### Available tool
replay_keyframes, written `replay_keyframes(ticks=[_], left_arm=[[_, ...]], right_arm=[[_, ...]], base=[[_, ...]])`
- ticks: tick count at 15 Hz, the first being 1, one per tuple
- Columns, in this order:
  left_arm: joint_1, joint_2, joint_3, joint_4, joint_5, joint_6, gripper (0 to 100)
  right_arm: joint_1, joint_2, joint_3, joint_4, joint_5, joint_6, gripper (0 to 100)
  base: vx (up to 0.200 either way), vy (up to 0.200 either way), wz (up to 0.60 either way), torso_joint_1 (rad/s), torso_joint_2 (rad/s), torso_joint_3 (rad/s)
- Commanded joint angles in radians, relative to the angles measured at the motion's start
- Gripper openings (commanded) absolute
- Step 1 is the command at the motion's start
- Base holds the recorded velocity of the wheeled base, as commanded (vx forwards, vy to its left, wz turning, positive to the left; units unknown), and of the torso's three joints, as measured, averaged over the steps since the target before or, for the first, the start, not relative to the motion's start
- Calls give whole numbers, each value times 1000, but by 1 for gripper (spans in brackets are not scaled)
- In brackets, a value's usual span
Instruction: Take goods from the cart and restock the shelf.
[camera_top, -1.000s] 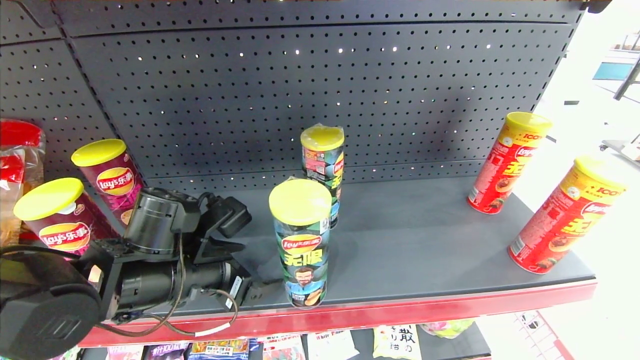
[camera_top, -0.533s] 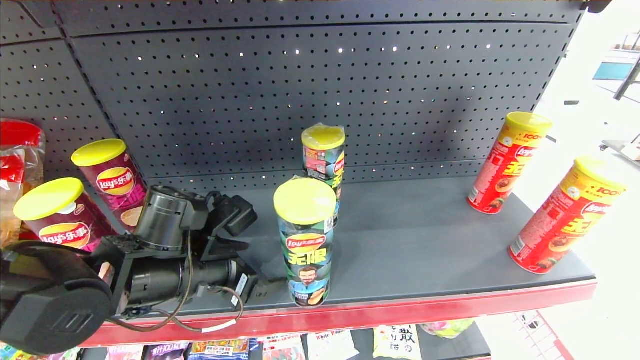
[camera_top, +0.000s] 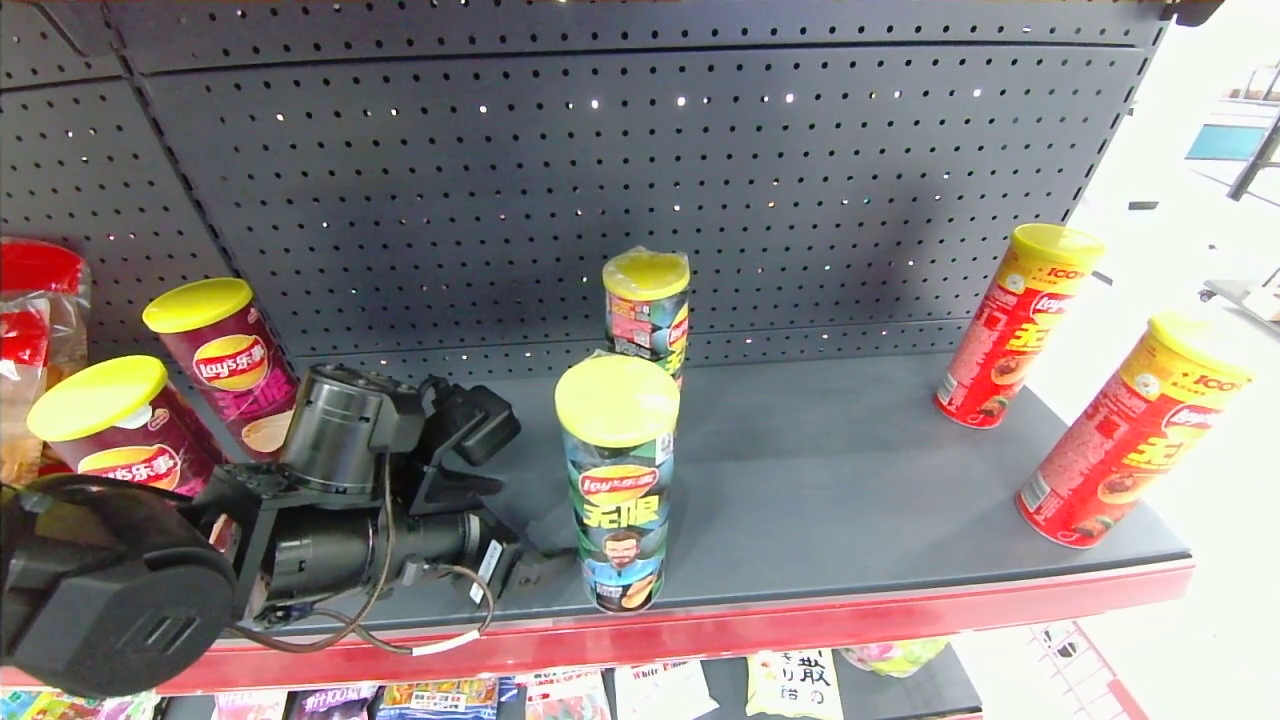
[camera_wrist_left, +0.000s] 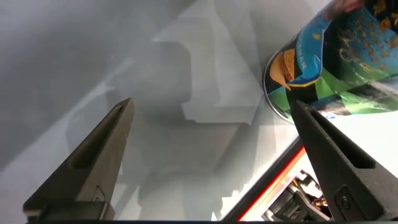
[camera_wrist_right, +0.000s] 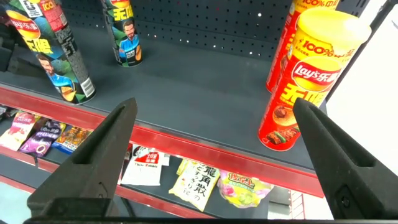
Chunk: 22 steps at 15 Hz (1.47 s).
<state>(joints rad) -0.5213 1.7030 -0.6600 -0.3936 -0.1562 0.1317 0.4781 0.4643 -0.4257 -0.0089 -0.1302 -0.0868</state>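
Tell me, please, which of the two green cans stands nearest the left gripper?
The front green can, at the shelf's red edge beside the left gripper; the rear can stands farther back.

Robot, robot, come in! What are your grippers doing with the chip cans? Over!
Left gripper open, empty, low on the shelf beside the front green can. Right gripper open, empty, off the shelf front. Nothing in the way.

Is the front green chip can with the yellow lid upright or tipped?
Upright. The green chip can stands on its base on the grey shelf, yellow lid on top.
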Motion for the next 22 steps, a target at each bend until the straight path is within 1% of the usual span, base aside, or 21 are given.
replay_keyframes(ticks=[1,5,11,16,20,22], left_arm=[[-11,9,-7,-1,1,-1,100],[-19,20,-24,-1,7,-1,100],[-17,27,-29,-1,7,-1,100],[-17,46,-52,-1,7,-3,100],[-17,38,-47,-1,9,-4,100],[-17,23,-26,-1,9,-6,100]], right_arm=[[1,2,-1,0,0,-1,100],[1,1,10,-2,0,-1,100],[-3,1,7,-2,0,-1,100],[-7,-1,7,-2,0,-1,100],[-7,-1,5,-2,0,1,100],[-7,-1,5,-2,0,-1,100]], base=[[0,0,0,0,0,0],[0,0,0,0,0,0],[0,0,0,0,0,0],[0,0,0,0,0,0],[0,0,0,0,0,0],[0,0,0,0,0,0]])
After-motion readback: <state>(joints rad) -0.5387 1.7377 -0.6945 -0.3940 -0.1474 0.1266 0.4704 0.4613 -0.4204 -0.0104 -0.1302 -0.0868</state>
